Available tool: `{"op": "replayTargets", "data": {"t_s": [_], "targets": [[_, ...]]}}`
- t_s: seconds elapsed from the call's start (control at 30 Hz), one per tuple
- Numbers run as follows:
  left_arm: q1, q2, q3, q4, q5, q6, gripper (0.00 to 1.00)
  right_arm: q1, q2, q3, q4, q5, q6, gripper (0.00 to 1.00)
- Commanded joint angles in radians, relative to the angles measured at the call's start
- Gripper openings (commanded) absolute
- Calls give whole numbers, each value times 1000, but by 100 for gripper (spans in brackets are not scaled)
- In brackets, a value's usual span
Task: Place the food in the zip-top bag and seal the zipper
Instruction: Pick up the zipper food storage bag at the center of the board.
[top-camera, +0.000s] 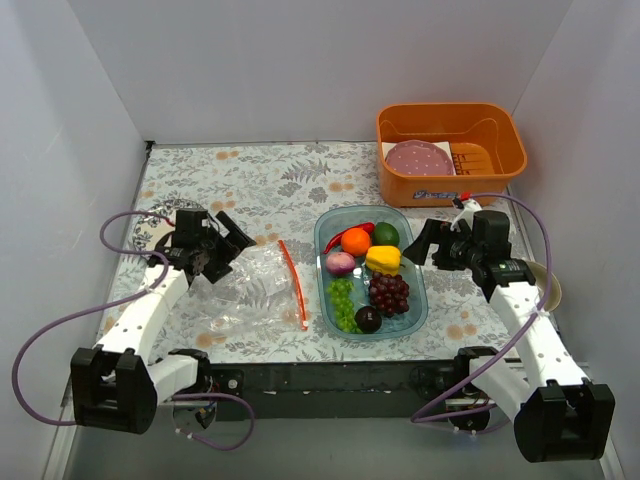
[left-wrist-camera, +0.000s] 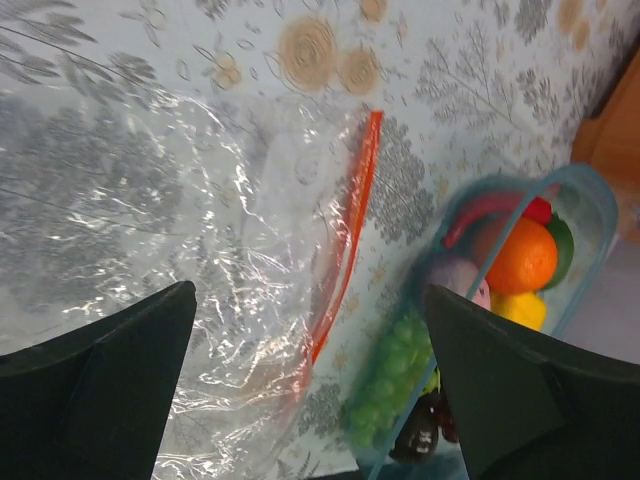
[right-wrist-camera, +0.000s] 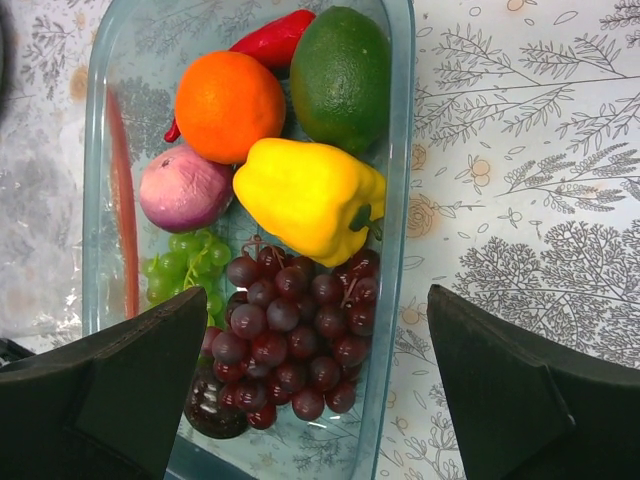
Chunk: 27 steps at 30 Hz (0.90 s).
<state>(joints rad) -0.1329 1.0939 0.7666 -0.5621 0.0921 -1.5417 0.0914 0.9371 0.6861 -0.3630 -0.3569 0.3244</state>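
Floral-cloth table (top-camera: 250, 180) in full view. At its back right sits an orange bin (top-camera: 440, 190) holding a pink dotted disc (top-camera: 420, 158). The zip-top bag (top-camera: 245, 290) lies flat at left, empty, with the zipper (top-camera: 293, 282) along its right edge, just beside the blue tray (top-camera: 420, 300). Left gripper (top-camera: 235, 245) is over the bag's far left corner, jaws wide apart, gripping nothing. Right gripper (top-camera: 418, 247) is at the tray's right side, jaws equally spread, empty. All the food is in the tray: dark grapes (right-wrist-camera: 295, 330), yellow pepper (right-wrist-camera: 305, 195), lime (right-wrist-camera: 340, 75), orange (right-wrist-camera: 228, 105), onion (right-wrist-camera: 185, 188), green grapes (right-wrist-camera: 185, 265), plum (right-wrist-camera: 210, 405), chilli (right-wrist-camera: 275, 38).
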Motion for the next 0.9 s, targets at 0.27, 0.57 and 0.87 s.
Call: {"op": "replayTargets", "data": {"t_s": [0.27, 0.57, 0.87], "targets": [[-342, 39, 95, -25, -24, 129, 98, -2, -47, 47, -70, 19, -22, 98], [-528, 195, 155, -172, -308, -10, 95, -2, -4, 118, -105, -14, -22, 94], [-528, 349, 212, -142, -344, 9, 76, -2, -6, 122, -113, -51, -35, 91]]}}
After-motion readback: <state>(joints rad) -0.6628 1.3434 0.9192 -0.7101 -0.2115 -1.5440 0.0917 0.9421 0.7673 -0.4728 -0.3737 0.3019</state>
